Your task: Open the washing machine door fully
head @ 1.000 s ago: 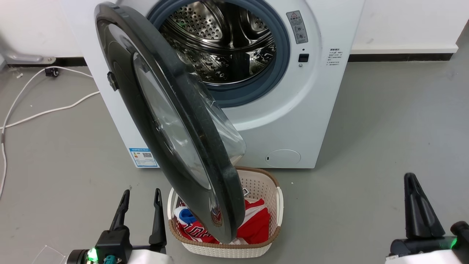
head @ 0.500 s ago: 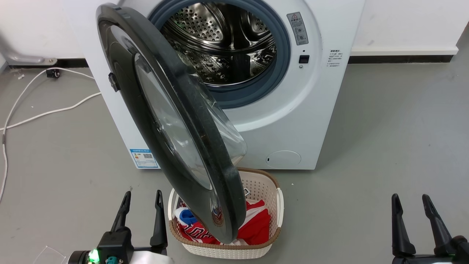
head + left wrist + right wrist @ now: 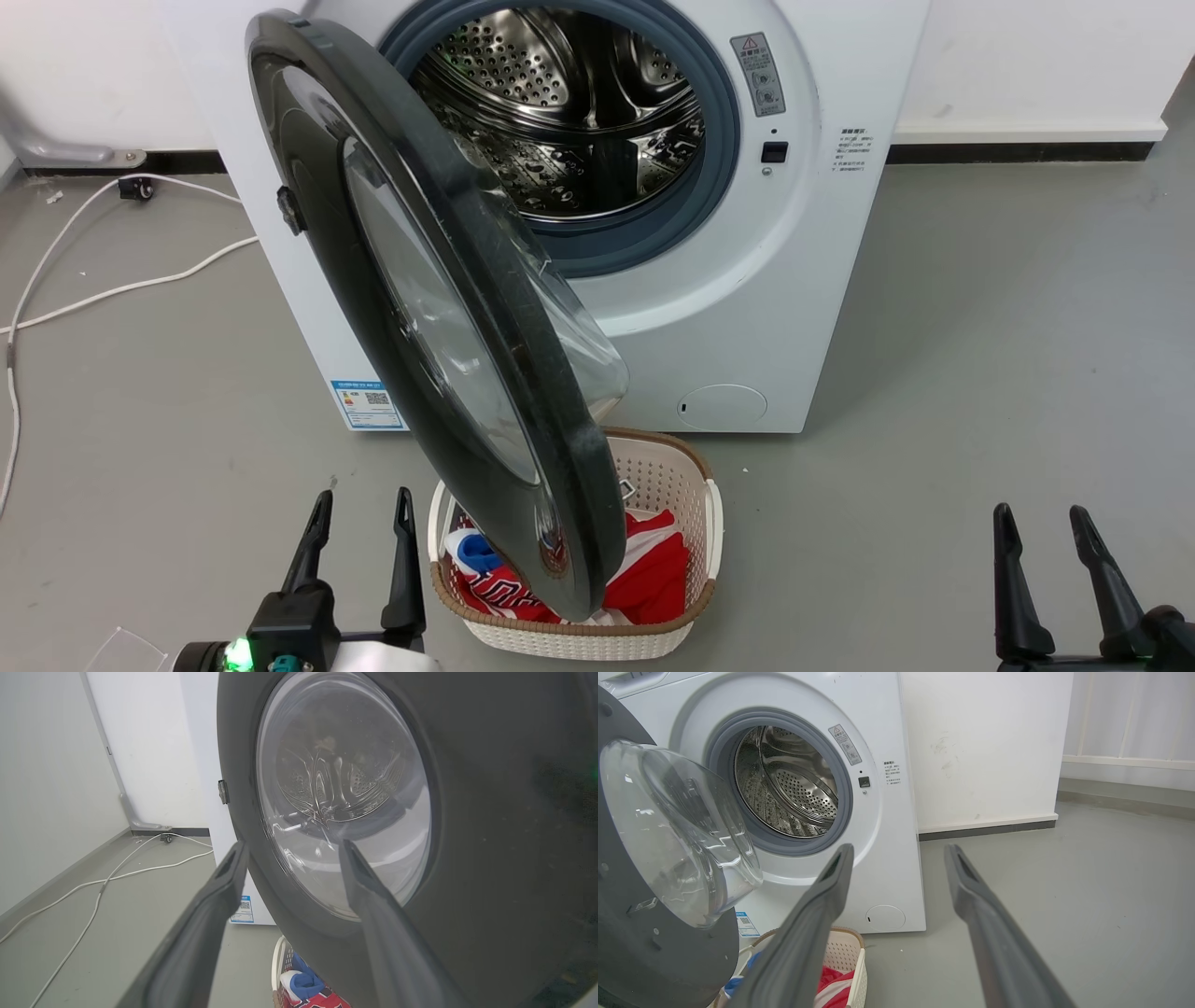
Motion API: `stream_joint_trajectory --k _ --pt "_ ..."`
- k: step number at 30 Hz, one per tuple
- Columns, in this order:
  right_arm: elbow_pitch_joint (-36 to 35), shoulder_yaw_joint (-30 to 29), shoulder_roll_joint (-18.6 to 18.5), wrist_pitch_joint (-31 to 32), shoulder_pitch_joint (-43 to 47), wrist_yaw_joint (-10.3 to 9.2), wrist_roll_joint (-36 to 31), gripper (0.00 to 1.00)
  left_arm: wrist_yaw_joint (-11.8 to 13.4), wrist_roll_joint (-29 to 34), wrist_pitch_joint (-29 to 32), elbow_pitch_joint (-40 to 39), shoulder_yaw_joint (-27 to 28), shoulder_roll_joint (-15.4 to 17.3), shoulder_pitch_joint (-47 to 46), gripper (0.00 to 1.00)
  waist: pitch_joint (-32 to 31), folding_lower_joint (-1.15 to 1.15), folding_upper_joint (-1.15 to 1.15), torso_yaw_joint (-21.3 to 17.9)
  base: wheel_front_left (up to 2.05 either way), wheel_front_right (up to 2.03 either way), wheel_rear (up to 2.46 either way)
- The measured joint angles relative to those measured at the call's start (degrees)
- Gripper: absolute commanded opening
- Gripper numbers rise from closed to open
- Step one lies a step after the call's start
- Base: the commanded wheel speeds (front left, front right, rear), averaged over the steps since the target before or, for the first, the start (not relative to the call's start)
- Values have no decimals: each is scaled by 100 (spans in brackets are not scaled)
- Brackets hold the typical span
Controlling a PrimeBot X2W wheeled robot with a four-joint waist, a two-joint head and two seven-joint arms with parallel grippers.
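We see the washing machine door (image 3: 439, 308), a big round shiny black ring with a clear glass bowl in the middle. It is swung out from the left side of the white machine (image 3: 747, 308), above a pale plastic basket (image 3: 695, 597) full of little holes, with red cloth (image 3: 653, 569) inside. Behind it is the shiny steel drum (image 3: 569, 103), dotted with holes. Our left gripper (image 3: 362, 495) is spread wide and empty, near the door's bottom edge. Our right gripper (image 3: 1039, 511) is wide and empty too, well apart from the door.
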Motion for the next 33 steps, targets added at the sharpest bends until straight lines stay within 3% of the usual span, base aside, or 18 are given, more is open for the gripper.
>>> stream_joint_trajectory --k 3,4,5,12,20,26,33 --pt "20 8 0 0 -1 0 18 100 -11 -43 0 24 13 1 1 100 3 0 0 -3 0 0 0" --pt "29 14 0 0 -1 0 18 100 -18 -62 0 49 21 0 4 30 2 0 0 -5 0 0 0" --pt "34 12 0 0 -1 0 19 100 -15 -62 0 49 32 -1 11 0 2 0 0 -7 0 0 0" --pt "53 15 0 0 -7 0 37 100 2 19 0 25 190 1 -34 0 2 0 0 -5 0 0 0" --pt "54 20 1 0 -21 0 53 100 -59 276 0 -827 292 122 -691 0 40 0 0 18 0 0 0" --pt "55 40 1 0 -27 0 68 100 -297 491 0 -1484 -181 190 -1212 0 72 0 0 22 0 0 0" --pt "63 74 2 0 -36 0 68 100 -569 761 -1 -1912 -1152 183 -1689 0 90 0 0 11 0 0 0"
